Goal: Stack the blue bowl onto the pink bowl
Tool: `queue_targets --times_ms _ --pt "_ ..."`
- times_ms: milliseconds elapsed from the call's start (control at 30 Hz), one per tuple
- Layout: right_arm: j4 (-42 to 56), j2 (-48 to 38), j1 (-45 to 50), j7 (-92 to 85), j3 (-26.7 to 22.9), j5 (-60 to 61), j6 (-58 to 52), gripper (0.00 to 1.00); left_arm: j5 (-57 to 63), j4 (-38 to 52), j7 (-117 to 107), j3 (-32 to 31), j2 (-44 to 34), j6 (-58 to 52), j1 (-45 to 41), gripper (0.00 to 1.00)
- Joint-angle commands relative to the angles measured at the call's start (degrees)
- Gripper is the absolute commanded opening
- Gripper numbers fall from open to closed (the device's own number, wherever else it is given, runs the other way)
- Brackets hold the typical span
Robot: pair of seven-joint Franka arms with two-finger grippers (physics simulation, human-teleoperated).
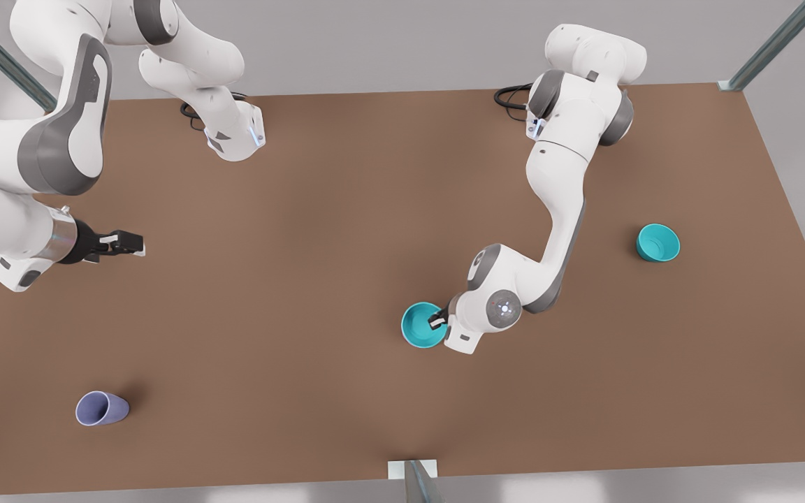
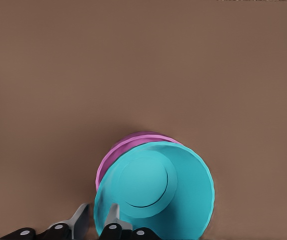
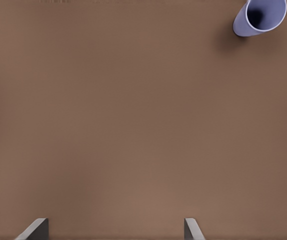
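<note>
The blue bowl (image 2: 178, 200) sits nested in the pink bowl (image 2: 119, 146), whose magenta rim peeks out along one side beneath it. In the front view the blue bowl (image 1: 419, 325) rests on the table right of centre and covers the pink one. My left gripper (image 2: 98, 220) is slightly open around the blue bowl's rim, one finger inside and one outside; the front view has it (image 1: 436, 323) at the bowl's right edge. My right gripper (image 1: 138, 244) waits open over bare table at the front view's left, its fingertips (image 3: 37, 229) far apart.
A second teal bowl (image 1: 657, 242) stands at the front view's far right. A lavender-blue cup (image 1: 100, 408) stands upright near the front left corner, and the cup (image 3: 261, 17) is far from my right gripper. Brown table (image 1: 305, 279) spreads between them.
</note>
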Motion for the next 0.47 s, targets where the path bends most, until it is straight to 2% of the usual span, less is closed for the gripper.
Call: queue_targets --times_ms 0,33,67,100,167,267,300,333,433 --pt "0.0 0.0 0.0 -0.6 0.0 0.0 0.0 1.00 0.4 0.0 -7.7 0.0 -0.1 -0.2 0.3 1.00" --pt "0.0 0.0 0.0 -0.6 0.0 0.0 0.0 1.00 0.5 0.0 -6.5 0.0 -0.2 -0.6 0.8 1.00" --pt "0.0 0.0 0.0 -0.6 0.0 0.0 0.0 1.00 0.8 0.3 0.2 0.1 -3.3 -10.3 6.0 1.00" --pt "0.0 0.0 0.0 -0.6 0.0 0.1 0.0 1.00 8.2 0.4 13.5 0.2 -13.2 -28.1 13.3 1.00" --pt "0.0 0.0 0.0 -0.6 0.0 0.1 0.0 1.00 16.2 0.4 26.9 0.2 -24.9 -40.4 18.2 1.00" --pt "0.0 0.0 0.0 -0.6 0.0 0.1 0.0 1.00 20.7 0.3 40.2 0.2 -32.2 -44.1 18.4 1.00" --pt "0.0 0.0 0.0 -0.6 0.1 0.1 0.0 1.00 21.9 -14.2 40.2 0.7 -41.5 -34.2 18.4 1.00" --pt "0.0 0.0 0.0 -0.6 0.0 0.1 0.0 1.00 21.3 -18.3 40.1 0.8 -43.9 -32.6 18.5 1.00" --pt "0.0 0.0 0.0 -0.6 0.0 0.1 0.0 1.00 20.7 -18.1 40.1 0.8 -43.9 -33.4 18.1 1.00"
